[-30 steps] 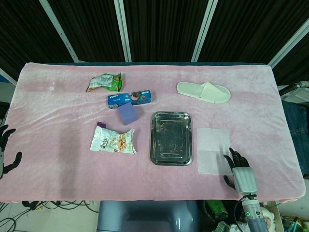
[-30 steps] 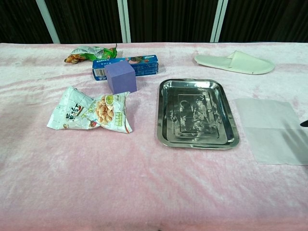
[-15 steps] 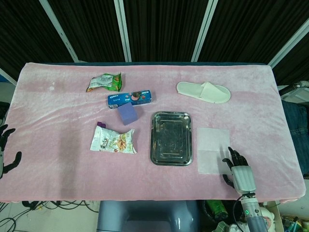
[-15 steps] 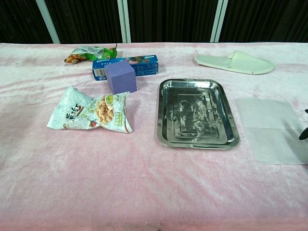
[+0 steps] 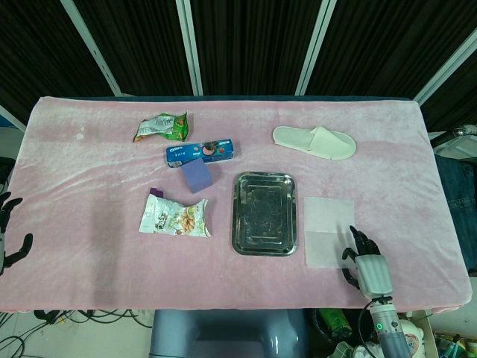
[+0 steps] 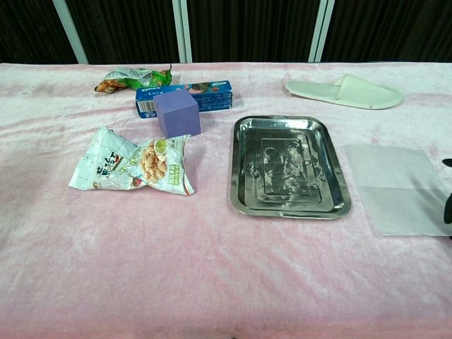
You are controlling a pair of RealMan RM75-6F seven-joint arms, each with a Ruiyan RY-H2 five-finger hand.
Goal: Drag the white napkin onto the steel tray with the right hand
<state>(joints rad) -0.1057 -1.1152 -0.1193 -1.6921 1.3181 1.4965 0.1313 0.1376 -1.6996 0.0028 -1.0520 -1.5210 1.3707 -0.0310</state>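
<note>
The white napkin [image 5: 326,230] lies flat on the pink cloth, just right of the empty steel tray [image 5: 264,213]; a narrow strip of cloth separates them. My right hand [image 5: 367,262] is at the napkin's near right corner, fingers spread, with the dark fingertips [image 5: 353,240] over the napkin's right edge. Whether they press on it I cannot tell. In the chest view the napkin [image 6: 395,187] and tray [image 6: 289,166] show clearly, and only dark fingertips [image 6: 448,208] reach in at the right border. My left hand [image 5: 7,233] hangs off the table's left edge, fingers apart and holding nothing.
A snack bag [image 5: 176,218], a purple cube [image 5: 197,177], a blue biscuit box [image 5: 201,152] and a green packet [image 5: 161,127] lie left of the tray. A white slipper [image 5: 314,142] lies behind the napkin. The table's front edge is close to my right hand.
My right hand has crept left and forward, so its fingertips now overlap the napkin's near right edge. The napkin has barely shifted. The left hand has not moved.
</note>
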